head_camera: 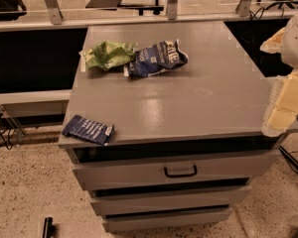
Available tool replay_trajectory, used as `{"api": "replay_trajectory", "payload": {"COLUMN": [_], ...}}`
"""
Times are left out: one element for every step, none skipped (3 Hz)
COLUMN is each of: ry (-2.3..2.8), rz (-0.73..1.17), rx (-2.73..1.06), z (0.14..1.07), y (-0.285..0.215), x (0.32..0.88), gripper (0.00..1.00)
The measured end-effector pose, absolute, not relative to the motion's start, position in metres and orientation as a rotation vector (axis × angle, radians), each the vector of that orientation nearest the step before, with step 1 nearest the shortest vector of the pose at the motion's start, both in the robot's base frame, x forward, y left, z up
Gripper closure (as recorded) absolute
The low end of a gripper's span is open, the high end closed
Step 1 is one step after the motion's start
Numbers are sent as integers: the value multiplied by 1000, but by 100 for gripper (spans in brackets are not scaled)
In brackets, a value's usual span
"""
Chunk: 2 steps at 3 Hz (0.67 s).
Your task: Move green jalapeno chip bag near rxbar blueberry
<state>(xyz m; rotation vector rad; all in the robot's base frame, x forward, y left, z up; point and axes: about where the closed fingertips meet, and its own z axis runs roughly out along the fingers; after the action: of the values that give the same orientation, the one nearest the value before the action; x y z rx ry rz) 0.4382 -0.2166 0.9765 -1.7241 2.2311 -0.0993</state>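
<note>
The green jalapeno chip bag [108, 54] lies crumpled at the back left of the grey cabinet top [203, 98]. A dark blue chip bag [156, 58] with white lettering touches its right side. The rxbar blueberry [88, 129], a flat dark blue wrapper with pale text, lies at the front left corner, partly over the edge. My gripper [283, 110] shows as pale blocks at the right edge of the cabinet top, far from both bags and the bar. It holds nothing that I can see.
The cabinet has three drawers below; the top one carries a dark handle [180, 171]. A metal rail [139, 21] and chair bases stand behind. Cables [5, 133] lie on the speckled floor to the left.
</note>
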Motion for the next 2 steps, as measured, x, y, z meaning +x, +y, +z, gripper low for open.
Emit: {"api": "replay_trajectory", "payload": {"ry": [2231, 2176], "rz": [-99, -121], "rx": [-1724, -1749], "z": [977, 981], "y": [-217, -206], "x": [438, 451], "gripper": [0, 0]}}
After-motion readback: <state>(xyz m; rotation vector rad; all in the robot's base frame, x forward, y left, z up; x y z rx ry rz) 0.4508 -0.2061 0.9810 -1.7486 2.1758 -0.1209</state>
